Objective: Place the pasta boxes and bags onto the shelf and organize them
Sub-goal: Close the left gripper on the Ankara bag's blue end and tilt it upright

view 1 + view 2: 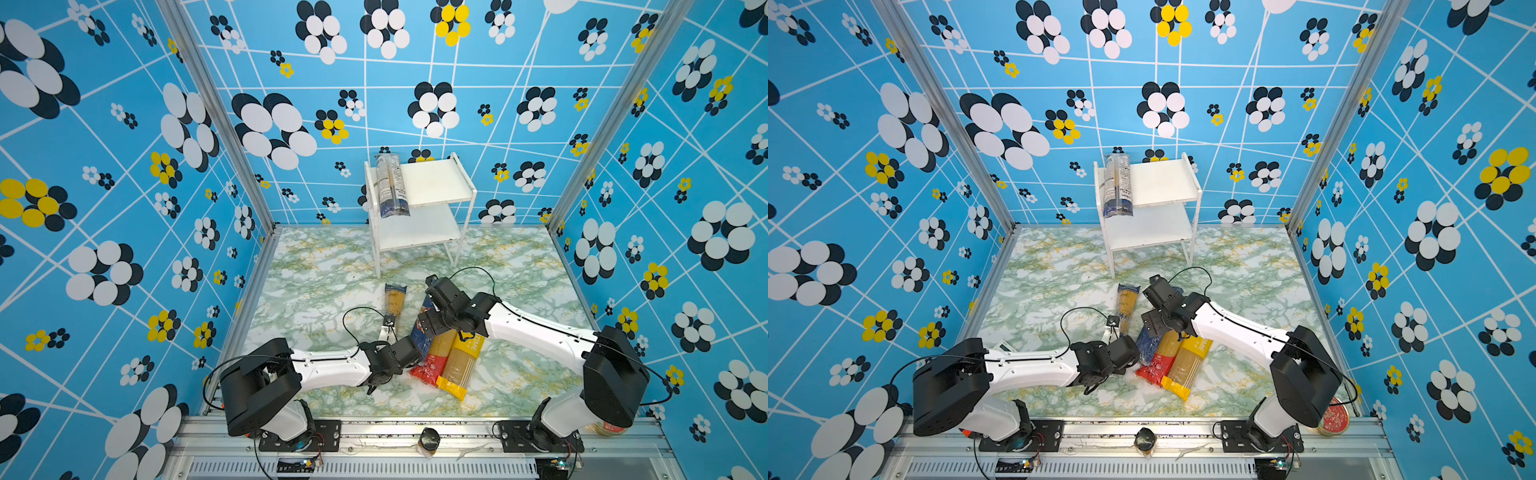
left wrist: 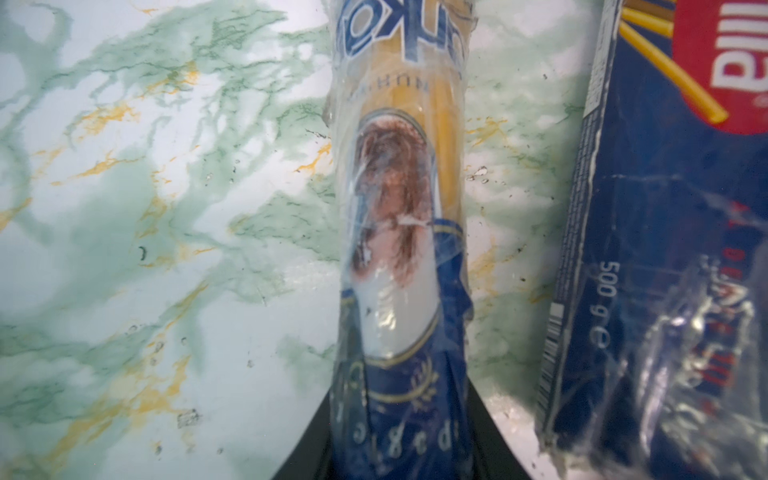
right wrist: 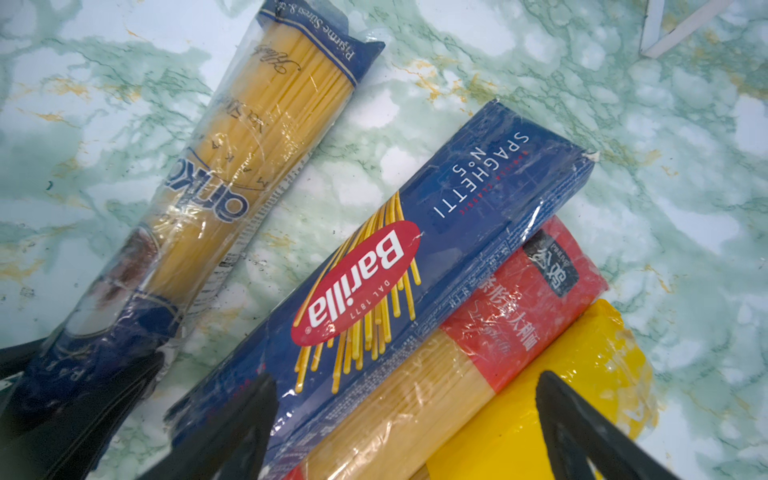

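Nearest me, at about 5 o'clock from the middle of the worktop point(image 1: 316, 291), three packs lie touching side by side: the yellow-ended bag point(image 1: 461, 365), the red-ended bag point(image 1: 432, 361) and the dark-blue Barilla pack point(image 3: 415, 249), whose edge overlaps the red one; just beyond, at 11 o'clock from them, lies a clear blue-ended bag point(image 1: 395, 299); far off at 12 o'clock the shelf point(image 1: 436, 183) carries only one clear dark-blue bag point(image 1: 390, 187), lengthwise along the 9 o'clock edge of its top board with its near end overhanging; the lower board is bare. So I judge the job barely begun: one placed, four to go.

My left hand point(image 1: 387, 328) is clamped tight on the near end of the clear blue-ended bag; the rest of that bag seems to lie on the worktop, not lifted; my right hand point(image 3: 405, 380) hangs with jaws spread wide over the dark-blue Barilla pack and red-ended bag, holding nothing; whether it touches their wrap I cannot tell.
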Available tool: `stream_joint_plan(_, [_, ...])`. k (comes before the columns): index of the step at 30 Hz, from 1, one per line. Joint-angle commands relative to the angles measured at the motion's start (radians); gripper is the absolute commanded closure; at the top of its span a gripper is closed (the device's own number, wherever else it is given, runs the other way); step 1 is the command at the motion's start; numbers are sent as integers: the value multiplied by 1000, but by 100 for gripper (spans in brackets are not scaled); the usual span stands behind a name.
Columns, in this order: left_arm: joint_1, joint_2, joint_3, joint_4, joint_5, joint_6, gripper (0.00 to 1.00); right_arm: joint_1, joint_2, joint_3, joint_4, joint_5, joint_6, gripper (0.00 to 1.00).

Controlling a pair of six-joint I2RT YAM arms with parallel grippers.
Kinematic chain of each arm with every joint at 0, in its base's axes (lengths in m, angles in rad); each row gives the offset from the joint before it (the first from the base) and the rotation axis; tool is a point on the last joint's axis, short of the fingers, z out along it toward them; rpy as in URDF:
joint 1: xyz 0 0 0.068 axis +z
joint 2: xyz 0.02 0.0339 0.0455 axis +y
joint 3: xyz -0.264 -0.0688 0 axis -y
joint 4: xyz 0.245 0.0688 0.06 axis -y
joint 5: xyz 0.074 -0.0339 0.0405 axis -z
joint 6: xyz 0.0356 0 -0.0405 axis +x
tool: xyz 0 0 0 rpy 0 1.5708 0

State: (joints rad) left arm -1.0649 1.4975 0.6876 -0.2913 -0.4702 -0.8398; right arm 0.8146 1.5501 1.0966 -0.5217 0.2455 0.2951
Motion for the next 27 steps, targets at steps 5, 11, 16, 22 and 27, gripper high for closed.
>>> stream_joint_plan(5, [41, -101, 57, -144, 40, 72, 100, -15, -36, 35, -41, 13, -19, 1])
stream_joint_plan(11, [59, -179, 97, -242, 33, 83, 100, -16, -45, 28, -40, 35, -18, 1])
stream_joint_plan(16, [62, -218, 143, -327, 25, 106, 100, -19, -58, 22, -31, 44, -20, 1])
stream_joint_plan(22, [62, -201, 212, -417, 80, 152, 100, -21, -72, 6, -17, 61, -19, 1])
stream_joint_plan(27, [70, -220, 244, -448, 121, 160, 100, -24, -88, -9, -11, 68, -20, 1])
